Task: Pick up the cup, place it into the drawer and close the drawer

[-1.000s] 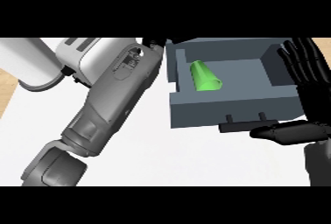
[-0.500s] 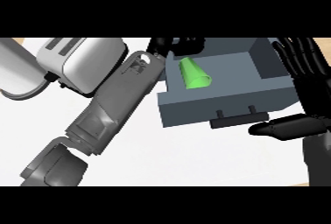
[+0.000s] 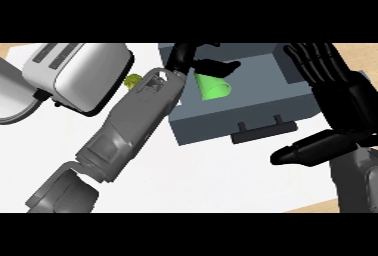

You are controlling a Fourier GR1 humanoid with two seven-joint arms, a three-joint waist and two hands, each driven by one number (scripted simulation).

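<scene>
The cup point(image 3: 212, 88) lies on its side in the drawer point(image 3: 221, 125), its back end overlapped by the left hand's outstretched finger. The right hand point(image 3: 325, 75) stands at the drawer's right wall. A toaster point(image 3: 77, 75) sits well left of both.

A light green cup point(image 3: 212, 88) is seen lying on its side inside the drawer point(image 3: 221, 125), its wider open end turned toward the drawer's front and its narrower base toward the back. It is tapered and plain. It is placed in the left half of the compartment, on the drawer's floor. The drawer is a grey, box-shaped tray with raised walls, shown pulled open and set at a slight angle on the white tabletop point(image 3: 207, 175). A dark handle point(image 3: 260, 131) is fixed to the middle of its front face.
</scene>
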